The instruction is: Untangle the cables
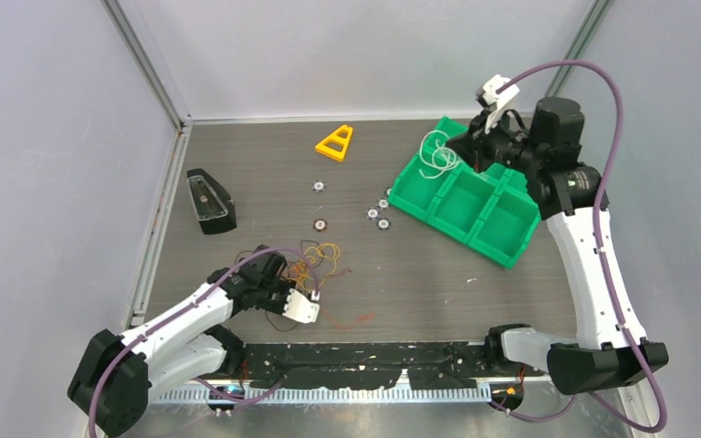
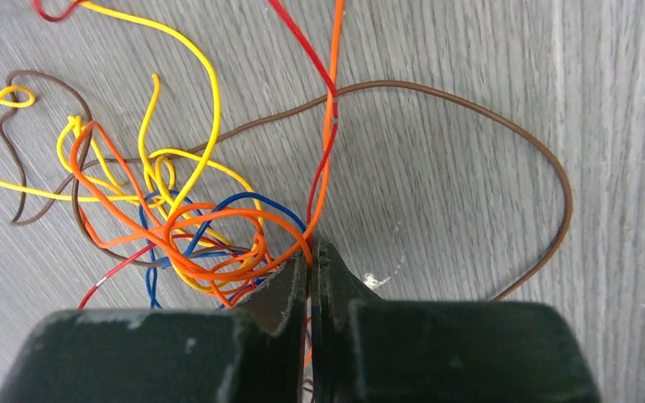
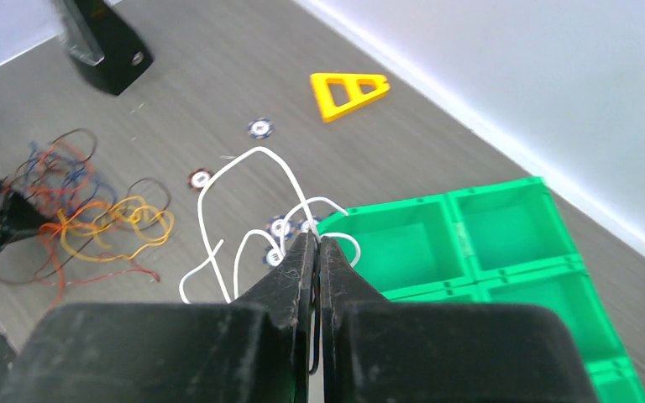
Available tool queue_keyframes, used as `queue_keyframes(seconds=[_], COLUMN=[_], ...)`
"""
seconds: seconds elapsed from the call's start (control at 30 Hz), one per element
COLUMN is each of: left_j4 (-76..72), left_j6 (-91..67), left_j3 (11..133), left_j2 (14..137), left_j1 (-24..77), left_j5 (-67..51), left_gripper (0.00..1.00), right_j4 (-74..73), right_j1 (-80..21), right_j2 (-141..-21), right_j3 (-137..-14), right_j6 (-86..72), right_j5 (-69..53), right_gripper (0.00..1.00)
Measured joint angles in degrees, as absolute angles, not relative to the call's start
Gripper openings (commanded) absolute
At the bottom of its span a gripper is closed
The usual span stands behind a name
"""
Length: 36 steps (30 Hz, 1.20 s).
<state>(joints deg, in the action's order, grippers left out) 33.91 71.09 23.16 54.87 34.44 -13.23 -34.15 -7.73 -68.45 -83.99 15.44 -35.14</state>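
Note:
The cables (image 1: 315,260) lie as a tangle of thin orange, yellow, red, blue and brown wires (image 2: 193,227) on the table at front left. My left gripper (image 1: 315,312) (image 2: 311,243) is low over the tangle's near edge. Its jaws are shut on an orange and a red strand, which run on ahead of the tips. A brown loop (image 2: 554,176) curves off to its right. My right gripper (image 1: 464,146) (image 3: 317,239) is raised over the green bin's (image 1: 461,233) left corner. It is shut on a white wire (image 1: 436,155) (image 3: 243,168) that hangs in loops.
The green bin (image 3: 437,199) has several compartments and sits at back right. A yellow triangle (image 1: 336,142) lies at the back and a black wedge (image 1: 210,201) at the left. Small round poker chips are scattered mid-table. Grey walls enclose the table.

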Motion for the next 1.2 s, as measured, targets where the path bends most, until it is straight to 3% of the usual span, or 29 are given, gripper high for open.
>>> queue_keyframes(seconds=[0.1,0.17,0.33,0.67,1.07,1.13,1.2], left_j4=[35.88,37.15,37.58,35.9,41.25,43.13,45.15], left_j6=[68.77,64.73,50.92,30.79,17.72,17.28,17.28], left_j3=[25.1,28.51,42.89,52.97,63.31,63.46,63.42], left_j2=[55.09,56.25,61.82,57.45,65.47,66.98,67.9], left_j1=[33.82,33.82,32.56,29.5,17.37,15.2,13.34], left_j5=[-14.33,-15.49,-19.38,-23.59,-25.34,-25.96,-26.2], left_gripper=[0.33,0.56,0.98,1.0,1.0,1.0,1.0], right_j4=[-34.22,-34.87,-36.58,-39.92,-40.32,-40.25,-40.34], right_j1=[-4.78,-2.55,4.95,18.7,21.08,20.86,20.64], right_j2=[-68.25,-68.71,-72.58,-86.26,-110.89,-113.34,-115.18], right_j3=[-86.17,-87.37,-90.74,-95.0,-104.16,-104.64,-104.64], right_j6=[15.25,15.25,16.47,25.45,34.96,35.99,36.93], right_j5=[-34.15,-33.45,-31.29,-24.75,-7.4,-5.5,-3.81], right_gripper=[0.05,0.05,0.05,0.05,0.05,0.13,0.36])
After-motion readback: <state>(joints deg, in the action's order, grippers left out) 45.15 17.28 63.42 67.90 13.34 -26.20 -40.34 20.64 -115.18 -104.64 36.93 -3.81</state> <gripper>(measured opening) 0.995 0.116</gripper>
